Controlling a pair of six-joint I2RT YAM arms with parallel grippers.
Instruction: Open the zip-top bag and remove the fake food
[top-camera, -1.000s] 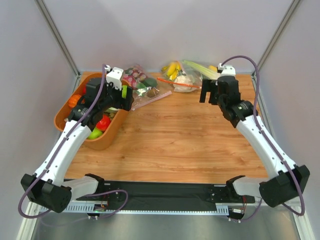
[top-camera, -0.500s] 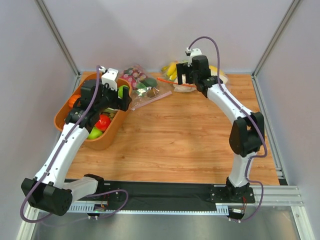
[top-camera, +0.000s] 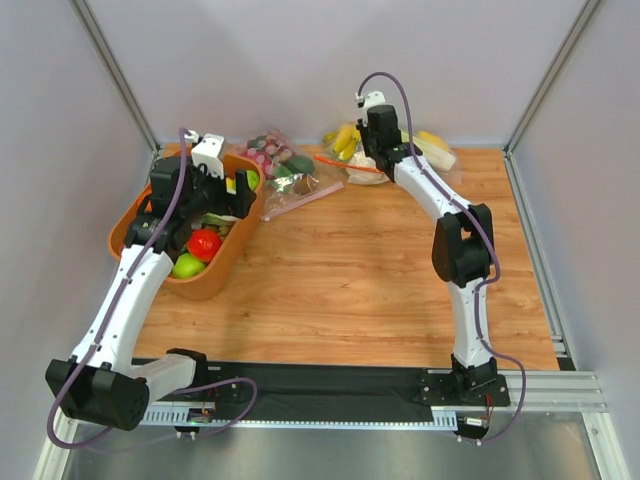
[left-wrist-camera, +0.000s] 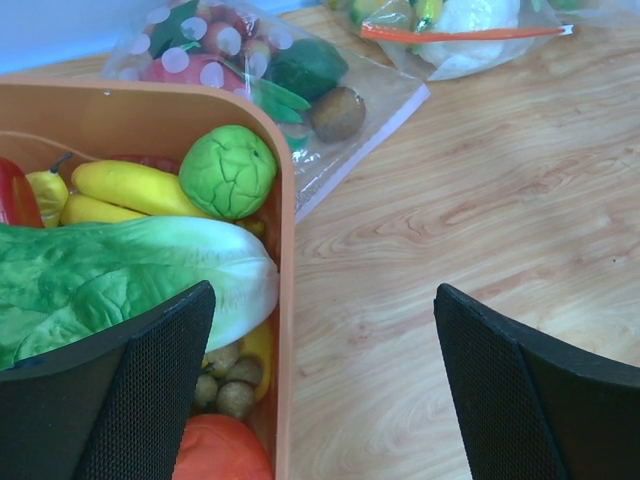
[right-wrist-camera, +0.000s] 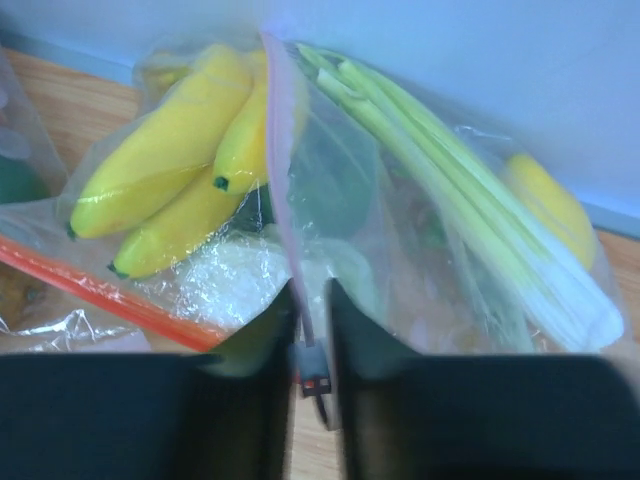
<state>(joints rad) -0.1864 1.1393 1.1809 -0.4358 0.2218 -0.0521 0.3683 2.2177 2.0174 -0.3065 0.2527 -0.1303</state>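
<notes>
The zip-top bag (right-wrist-camera: 400, 250) is thin, crinkled clear plastic with a soft pink zip strip (right-wrist-camera: 283, 170) running along one edge. It lies at the far edge of the wood-grain worktop (left-wrist-camera: 480, 220), against the back wall. Inside it, a long pale-green stalk (right-wrist-camera: 450, 190) with ribbed stems fades to a white base, and a smooth yellow lemon-shaped piece (right-wrist-camera: 545, 200) sits behind it.

The right gripper (right-wrist-camera: 310, 300) is reaching to the back of the worktop. Its two dark fingers are drawn close together on the pink strip. The strip rises straight up from between the fingertips, and a small grey slider (right-wrist-camera: 312, 370) sits in the narrow gap. The bag's body spreads up and to the right of the fingers in the wrist view.

Just to the left lies another clear bag (right-wrist-camera: 60, 320) with an orange-red strip, holding glossy yellow bananas (right-wrist-camera: 160, 150).

The left gripper (left-wrist-camera: 320, 400) hangs with its textured black fingers spread wide and holds nothing. It sits over the rounded rim of an orange plastic basket (left-wrist-camera: 285, 250), well apart from the zip-top bag. In the basket are a veined, leafy green lettuce (left-wrist-camera: 130, 275) and a wrinkled green ball (left-wrist-camera: 228, 172). Beyond the basket lies a white-dotted clear bag (left-wrist-camera: 385, 95) with a fuzzy brown kiwi (left-wrist-camera: 337, 113) inside.
</notes>
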